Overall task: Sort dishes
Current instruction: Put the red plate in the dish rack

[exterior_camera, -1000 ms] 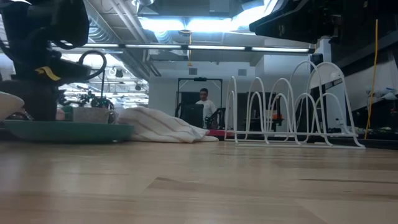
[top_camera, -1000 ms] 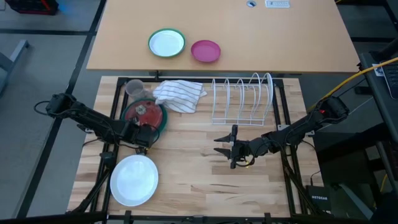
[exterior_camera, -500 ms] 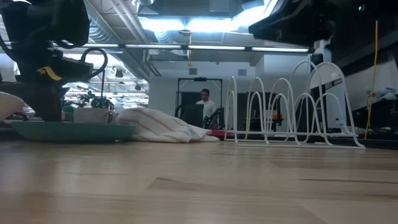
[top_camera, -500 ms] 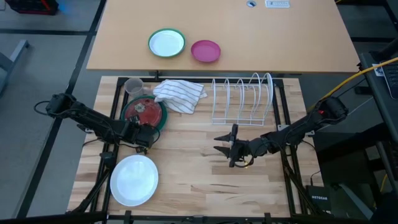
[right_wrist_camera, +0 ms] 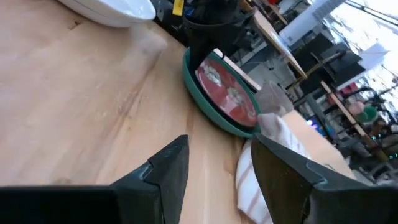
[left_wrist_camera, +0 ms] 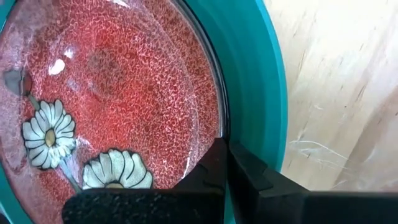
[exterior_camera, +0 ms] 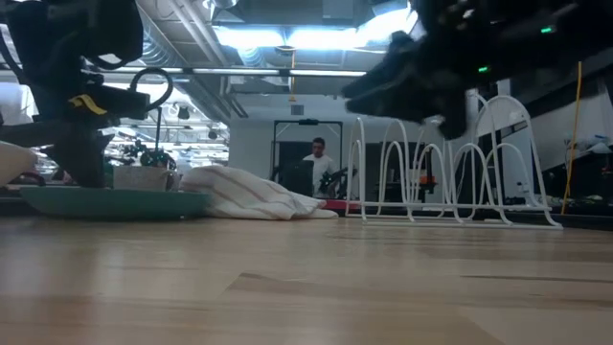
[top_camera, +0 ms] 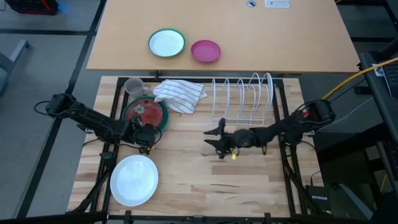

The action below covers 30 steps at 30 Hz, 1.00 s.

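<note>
A red-brown glossy plate with white daisies (top_camera: pixel 143 111) lies on a dark green plate (top_camera: pixel 160 121) at the table's left; both show in the right wrist view, the red-brown plate (right_wrist_camera: pixel 225 90) on the green plate (right_wrist_camera: pixel 208 106). A white plate (top_camera: pixel 134 179) rests flat near the front left. My left gripper (top_camera: pixel 145 132) stands at the stack's near edge, shut on the red-brown plate's rim. My right gripper (top_camera: pixel 212 139) hovers open and empty at mid-table, pointing toward the plates (right_wrist_camera: pixel 221 143). My left gripper pinches the red-brown plate's rim (left_wrist_camera: pixel 219 127) between its two fingers, at the plate's near edge. One finger (left_wrist_camera: pixel 208 171) lies over the plate's face, the other (left_wrist_camera: pixel 252 177) over the green plate's rim. The plate still lies on the green plate.
A white wire dish rack (top_camera: pixel 242 99) stands at the far right of the work surface. A striped towel (top_camera: pixel 180 94) and a clear cup (top_camera: pixel 134 86) lie beside the stack. A small green-rimmed plate (top_camera: pixel 166 43) and a pink bowl (top_camera: pixel 205 51) sit on the far table. A person shows far behind.
My right gripper has swung toward the table's left edge and a little toward the far edge, closer to the plates, staying open. My left gripper stays at the stack's near edge.
</note>
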Each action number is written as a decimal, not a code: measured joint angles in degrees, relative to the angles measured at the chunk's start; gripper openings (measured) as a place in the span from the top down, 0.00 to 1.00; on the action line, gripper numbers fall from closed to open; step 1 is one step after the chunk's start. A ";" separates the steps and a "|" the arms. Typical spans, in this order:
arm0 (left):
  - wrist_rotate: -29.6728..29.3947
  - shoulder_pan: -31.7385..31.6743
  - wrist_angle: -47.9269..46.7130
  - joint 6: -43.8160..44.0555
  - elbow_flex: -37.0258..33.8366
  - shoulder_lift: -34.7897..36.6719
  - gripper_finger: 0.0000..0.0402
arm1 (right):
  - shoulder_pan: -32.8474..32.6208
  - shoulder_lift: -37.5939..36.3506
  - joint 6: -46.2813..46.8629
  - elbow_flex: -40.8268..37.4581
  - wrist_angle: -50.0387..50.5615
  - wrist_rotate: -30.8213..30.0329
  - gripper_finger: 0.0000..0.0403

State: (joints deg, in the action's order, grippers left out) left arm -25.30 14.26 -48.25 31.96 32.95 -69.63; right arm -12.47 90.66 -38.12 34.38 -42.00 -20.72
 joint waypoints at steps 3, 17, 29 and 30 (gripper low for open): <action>-0.48 0.00 0.16 0.64 0.00 -0.02 0.99 | 2.08 5.07 -5.20 5.22 -0.10 3.71 0.55; -2.12 0.00 5.97 0.86 -0.07 -0.07 1.00 | 8.94 28.07 -21.70 36.52 10.74 7.10 0.55; -2.30 0.00 5.73 0.67 -0.07 -0.07 1.00 | 13.94 39.88 -28.42 52.94 18.49 12.83 0.55; -2.32 0.00 5.74 0.67 -0.07 -0.07 1.00 | 14.31 40.21 -29.06 53.64 19.43 12.84 0.55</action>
State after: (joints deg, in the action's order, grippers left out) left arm -27.62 14.26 -42.51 32.62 32.88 -69.69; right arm 1.84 130.88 -67.18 88.02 -22.58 -7.88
